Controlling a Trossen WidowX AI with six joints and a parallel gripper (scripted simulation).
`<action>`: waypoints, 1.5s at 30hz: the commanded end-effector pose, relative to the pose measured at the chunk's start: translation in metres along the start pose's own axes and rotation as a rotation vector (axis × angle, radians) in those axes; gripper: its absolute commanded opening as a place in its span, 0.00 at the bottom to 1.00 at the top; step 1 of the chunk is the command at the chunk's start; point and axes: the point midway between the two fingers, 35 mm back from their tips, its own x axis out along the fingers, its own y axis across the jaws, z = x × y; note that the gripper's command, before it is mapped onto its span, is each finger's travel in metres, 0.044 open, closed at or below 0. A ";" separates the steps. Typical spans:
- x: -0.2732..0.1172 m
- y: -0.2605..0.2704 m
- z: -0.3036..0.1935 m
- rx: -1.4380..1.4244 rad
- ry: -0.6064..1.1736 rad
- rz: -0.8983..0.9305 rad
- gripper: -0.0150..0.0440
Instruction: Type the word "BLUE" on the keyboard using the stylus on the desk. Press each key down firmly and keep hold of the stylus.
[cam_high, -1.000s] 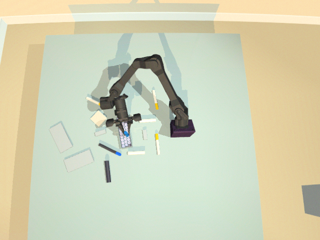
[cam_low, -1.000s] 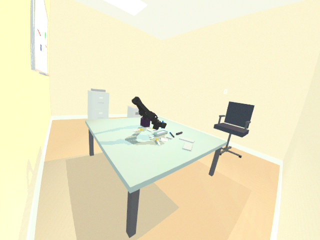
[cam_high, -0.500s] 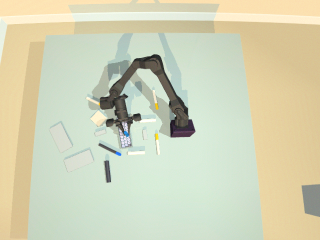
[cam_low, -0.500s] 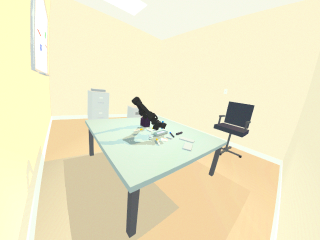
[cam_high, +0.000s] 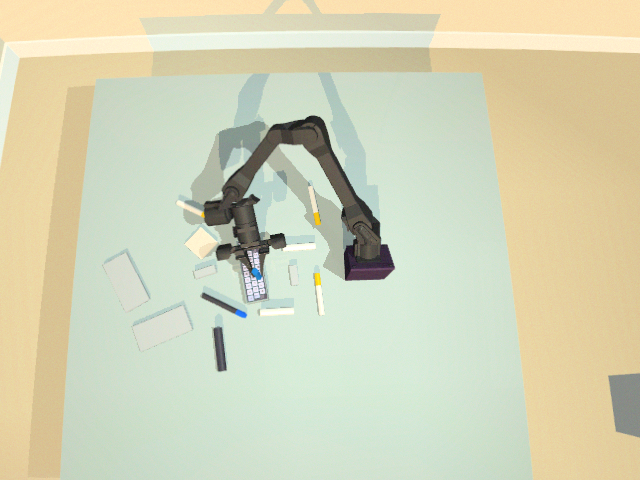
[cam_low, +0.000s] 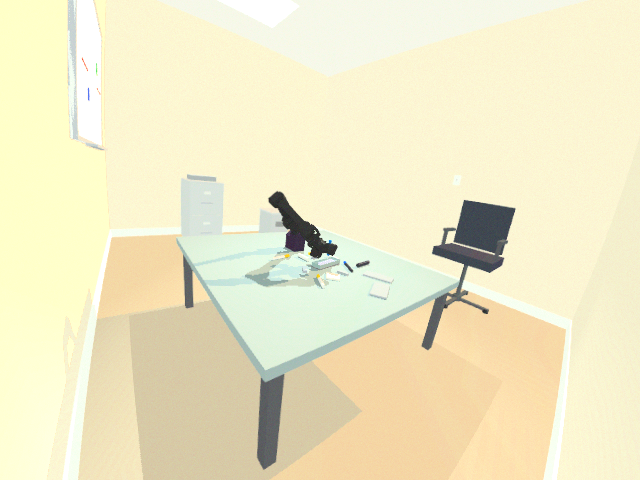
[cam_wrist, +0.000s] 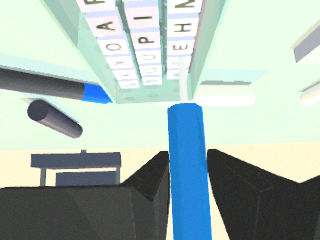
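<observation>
Closed firmly on the blue stylus (cam_high: 256, 273) (cam_low: 330, 242) (cam_wrist: 188, 165) — gripper (cam_high: 255, 267) (cam_wrist: 187, 158) over the keyboard (cam_high: 255, 298) (cam_low: 325, 263) (cam_wrist: 120, 95), pale tip near the E key (cam_wrist: 180, 47) in the wrist view. Stylus pickup done; possibly at the last letter, judging by that tip. Letters already typed — impossible to tell, with no typed text showing. Contact with the key likewise unclear.

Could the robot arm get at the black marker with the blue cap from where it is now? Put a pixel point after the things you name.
Probably not right away: the gripper (cam_high: 255, 269) (cam_wrist: 187, 158) is shut on the blue stylus (cam_high: 256, 274) (cam_wrist: 189, 175). The marker (cam_high: 222, 304) (cam_wrist: 45, 86) lies close beside the keyboard (cam_high: 257, 301) (cam_wrist: 150, 93), with nothing seen on top of it.
</observation>
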 end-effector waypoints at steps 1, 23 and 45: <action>0.000 0.001 0.002 -0.005 -0.004 0.002 0.39; 0.005 0.001 0.010 -0.005 -0.004 0.001 0.39; -0.014 0.001 -0.024 -0.006 -0.002 0.002 0.39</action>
